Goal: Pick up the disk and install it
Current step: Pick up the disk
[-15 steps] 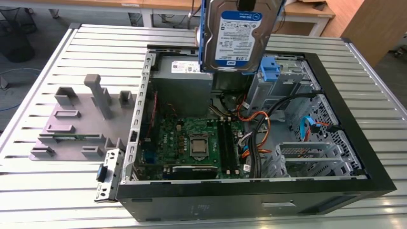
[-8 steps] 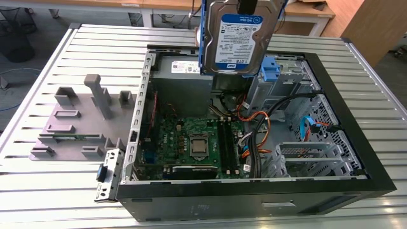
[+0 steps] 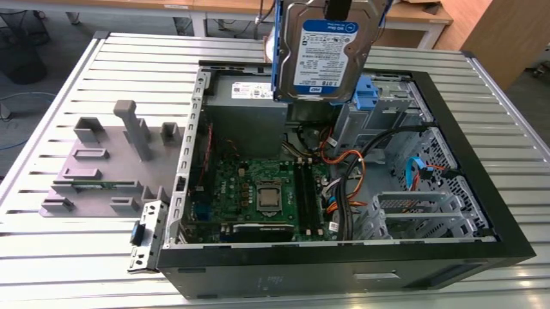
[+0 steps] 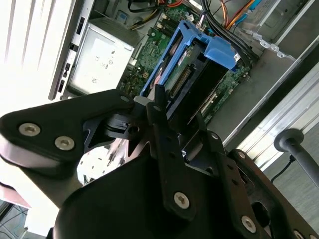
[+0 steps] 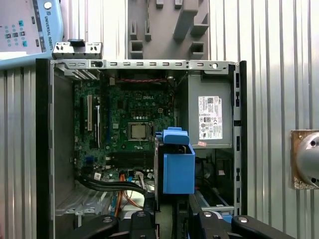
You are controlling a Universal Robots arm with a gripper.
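Note:
The disk (image 3: pixel 325 55), a silver-grey hard drive with a white-and-blue label in a blue plastic carrier, hangs upright in the air above the back of the open computer case (image 3: pixel 494 225). Its label faces the exterior view. My gripper (image 3: pixel 337 11) grips it from above and is shut on its top edge. In both wrist views the disk (image 4: pixel 199 64) (image 5: pixel 178 169) appears edge-on, blue carrier outward, between my black fingers (image 4: pixel 160 112). It hovers over the motherboard (image 5: pixel 132 124) and touches nothing inside the case.
The case lies open on a slatted metal table (image 3: pixel 69 270). Inside are a grey power supply box (image 3: pixel 249 96), a narrow blue bracket (image 3: pixel 368 90) by the drive bay, cables (image 3: pixel 391 138) and a metal cage (image 3: pixel 421 212). A grey fixture tray (image 3: pixel 103 161) lies at the exterior view's left.

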